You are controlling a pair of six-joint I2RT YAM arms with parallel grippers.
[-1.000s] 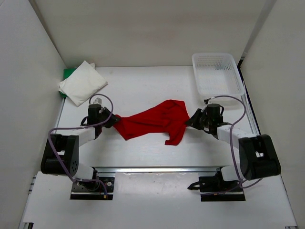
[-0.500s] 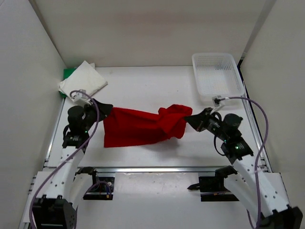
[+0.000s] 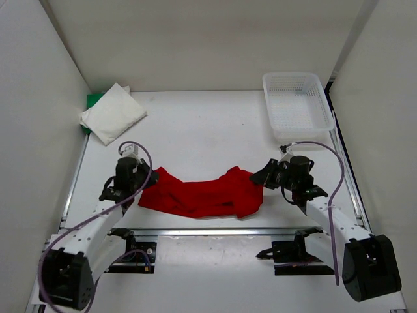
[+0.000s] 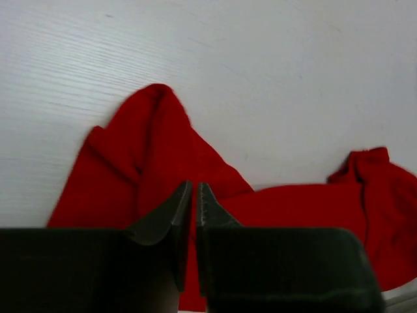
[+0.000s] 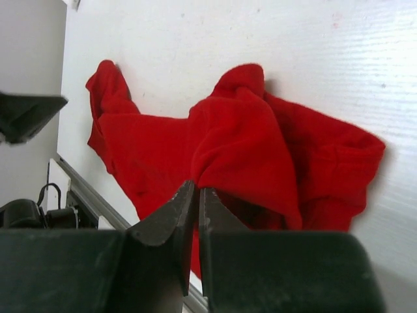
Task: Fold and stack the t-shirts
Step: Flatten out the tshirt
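Observation:
The red t-shirt (image 3: 202,197) lies crumpled in a long strip across the near part of the table, between the two arms. My left gripper (image 3: 151,177) is at its left end; in the left wrist view the left gripper (image 4: 193,186) has its jaws nearly together with red cloth (image 4: 150,169) filling the slit. My right gripper (image 3: 262,176) is at the right end, and the right wrist view shows the right gripper (image 5: 197,189) pinched on a bunched fold of the red t-shirt (image 5: 241,143). A folded white t-shirt (image 3: 112,114) rests on a green t-shirt (image 3: 93,101) at the back left.
A white mesh basket (image 3: 296,98) stands at the back right. A metal rail (image 3: 215,231) runs along the table's near edge, just in front of the red cloth. White walls close in the left, right and back sides.
Both arms have drawn back toward the near edge and come down, and the red t-shirt, held stretched above the table half a second ago, now lies lower and nearer the rail.

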